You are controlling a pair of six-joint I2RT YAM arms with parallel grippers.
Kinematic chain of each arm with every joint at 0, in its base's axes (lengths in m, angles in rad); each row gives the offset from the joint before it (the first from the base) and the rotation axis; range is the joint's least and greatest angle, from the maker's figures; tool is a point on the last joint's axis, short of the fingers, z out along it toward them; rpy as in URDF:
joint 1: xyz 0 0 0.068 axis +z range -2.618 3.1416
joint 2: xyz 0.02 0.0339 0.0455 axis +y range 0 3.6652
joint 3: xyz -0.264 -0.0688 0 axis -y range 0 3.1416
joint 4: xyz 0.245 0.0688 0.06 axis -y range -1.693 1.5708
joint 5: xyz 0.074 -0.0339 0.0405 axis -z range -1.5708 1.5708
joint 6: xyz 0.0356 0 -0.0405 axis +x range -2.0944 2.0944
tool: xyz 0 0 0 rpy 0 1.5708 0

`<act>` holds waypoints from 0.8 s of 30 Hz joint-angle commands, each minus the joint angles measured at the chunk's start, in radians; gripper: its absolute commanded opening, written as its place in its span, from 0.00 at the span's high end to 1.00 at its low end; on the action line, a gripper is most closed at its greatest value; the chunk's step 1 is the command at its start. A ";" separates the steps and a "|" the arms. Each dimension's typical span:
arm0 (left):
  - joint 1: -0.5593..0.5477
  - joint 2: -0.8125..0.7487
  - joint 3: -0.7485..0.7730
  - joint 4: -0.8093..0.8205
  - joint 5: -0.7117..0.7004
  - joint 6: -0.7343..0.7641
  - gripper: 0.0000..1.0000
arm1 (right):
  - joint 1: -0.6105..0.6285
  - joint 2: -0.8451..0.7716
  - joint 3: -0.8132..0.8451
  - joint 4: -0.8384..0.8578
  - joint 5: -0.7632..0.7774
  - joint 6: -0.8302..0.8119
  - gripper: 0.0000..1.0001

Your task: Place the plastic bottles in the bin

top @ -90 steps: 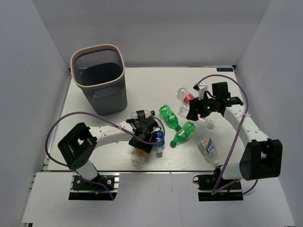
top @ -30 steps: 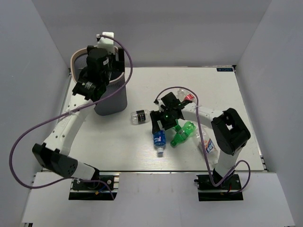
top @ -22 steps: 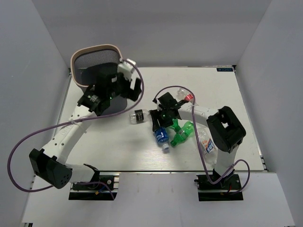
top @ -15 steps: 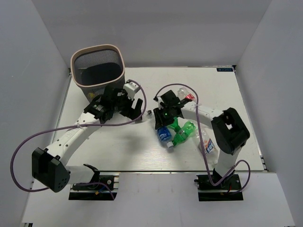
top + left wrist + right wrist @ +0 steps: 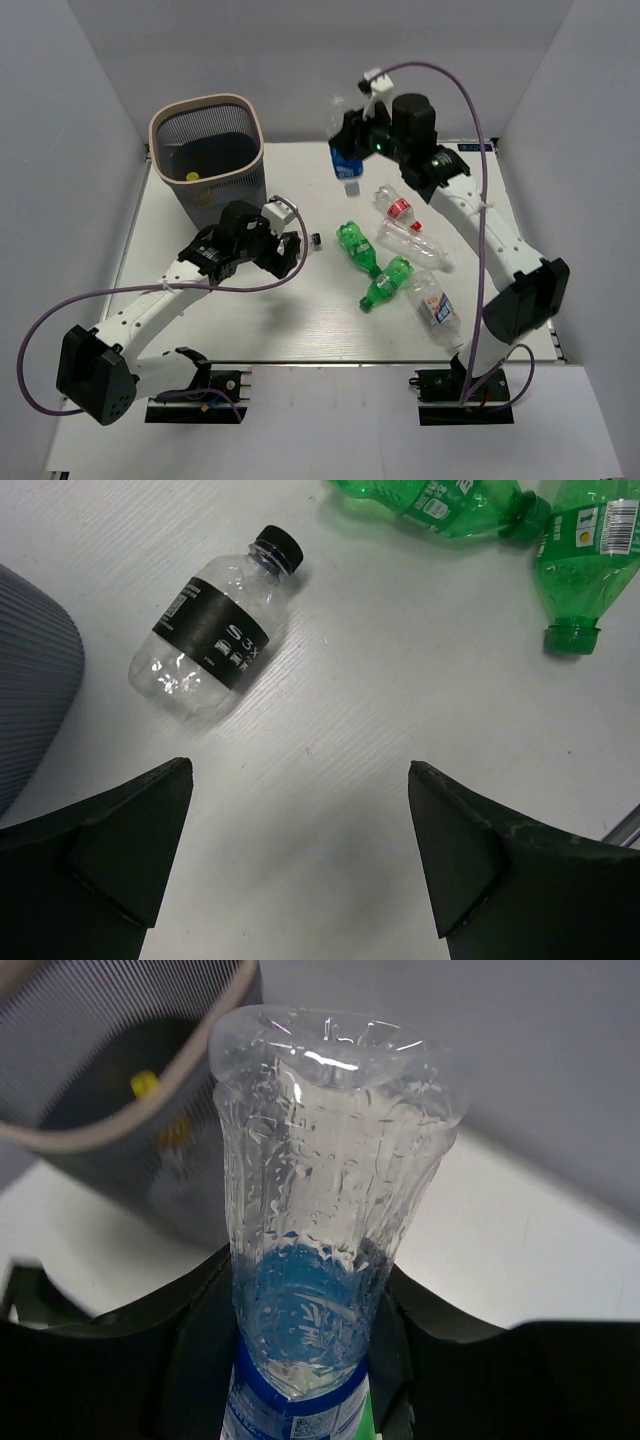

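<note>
My right gripper (image 5: 352, 143) is shut on a clear bottle with a blue label (image 5: 347, 163), held high above the table's back edge, right of the bin (image 5: 255, 150). In the right wrist view the blue-label bottle (image 5: 325, 1210) fills the space between the jaws, with the mesh bin (image 5: 90, 1050) beyond it. My left gripper (image 5: 288, 243) hangs open low over the table. Ahead of its fingers lies a black-label bottle (image 5: 215, 635). Nothing sits between the left gripper's (image 5: 300, 770) fingers.
Two green bottles (image 5: 358, 247) (image 5: 386, 283), a red-label bottle (image 5: 397, 207), a clear one (image 5: 412, 243) and a white-label one (image 5: 435, 308) lie right of centre. A yellow cap (image 5: 192, 176) shows inside the bin. White walls enclose the table.
The right gripper closed on the blue-label bottle and lifted it from the table centre up toward the back. The left arm came down from the bin to beside the black-label bottle.
</note>
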 commanded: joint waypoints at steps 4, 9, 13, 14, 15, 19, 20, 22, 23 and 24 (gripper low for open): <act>-0.026 0.014 -0.053 0.067 -0.004 0.029 0.02 | 0.012 0.219 0.349 0.437 -0.187 0.029 0.90; -0.046 0.035 -0.073 0.099 -0.046 0.029 0.02 | 0.039 0.399 0.540 0.651 -0.302 0.102 0.90; -0.079 0.035 -0.102 0.131 -0.115 0.040 0.02 | 0.055 0.482 0.593 0.878 -0.354 0.253 0.90; -0.088 0.035 -0.103 0.131 -0.130 0.040 0.02 | 0.073 0.505 0.582 0.921 -0.339 0.291 0.90; -0.088 0.035 -0.112 0.144 -0.154 0.049 0.02 | 0.081 0.519 0.596 0.924 -0.333 0.287 0.90; -0.112 0.035 -0.112 0.162 -0.217 0.059 0.02 | 0.125 0.577 0.630 0.943 -0.295 0.305 0.89; -0.112 0.035 -0.112 0.162 -0.227 0.059 0.02 | 0.131 0.601 0.630 0.950 -0.282 0.305 0.88; -0.123 0.035 -0.103 0.162 -0.236 0.059 0.02 | 0.154 0.623 0.633 0.956 -0.265 0.305 0.88; -0.134 0.035 -0.103 0.162 -0.250 0.059 0.02 | 0.156 0.634 0.636 0.953 -0.262 0.307 0.84; -0.134 0.035 -0.103 0.162 -0.265 0.059 0.02 | 0.170 0.643 0.634 0.952 -0.258 0.300 0.81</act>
